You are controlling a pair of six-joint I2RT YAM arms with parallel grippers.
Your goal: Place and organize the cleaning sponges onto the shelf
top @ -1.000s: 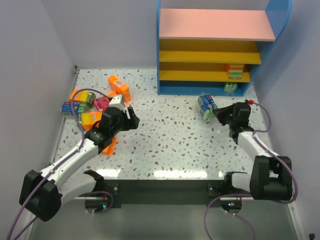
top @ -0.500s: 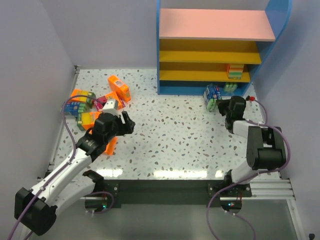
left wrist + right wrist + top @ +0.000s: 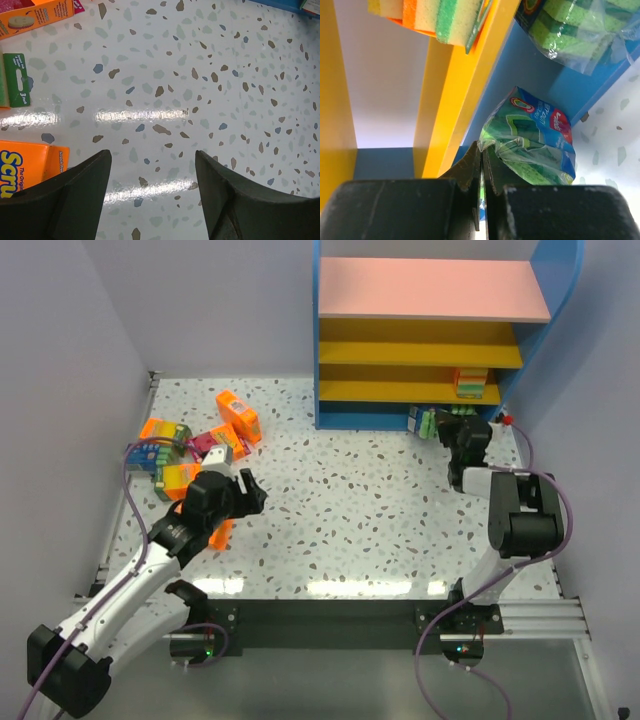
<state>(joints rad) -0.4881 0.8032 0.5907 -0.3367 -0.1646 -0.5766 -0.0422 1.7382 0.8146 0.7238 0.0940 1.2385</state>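
The right gripper (image 3: pixel 482 150) has its fingers pressed together, pinching a fold of the plastic wrap of a blue-and-green sponge pack (image 3: pixel 532 145). The pack's body juts out just beyond the fingertips and to their right. It sits at the foot of the shelf (image 3: pixel 430 290), against the blue base and beneath the edge of a yellow tier (image 3: pixel 452 100) that slants past the fingertips on their left. Farther ahead and to the right of the fingers lies a bundle of clear-wrapped green sponges (image 3: pixel 575 30), apart from the held pack. A stack of sponges (image 3: pixel 440 15) rests on the yellow tier above. The left gripper (image 3: pixel 150 160) stands with its fingers spread wide and nothing between them except bare speckled table (image 3: pixel 200 75). An orange pack (image 3: pixel 25 162) lies just outside the left finger, close against it; whether they touch cannot be told. A green-carded pack (image 3: pixel 15 80) lies ahead of that finger at the view's edge. A second orange pack (image 3: pixel 35 15) lies farther ahead on the same side, well apart from the fingertips. In the overhead view, loose packs lie scattered beyond and to the left of this gripper.
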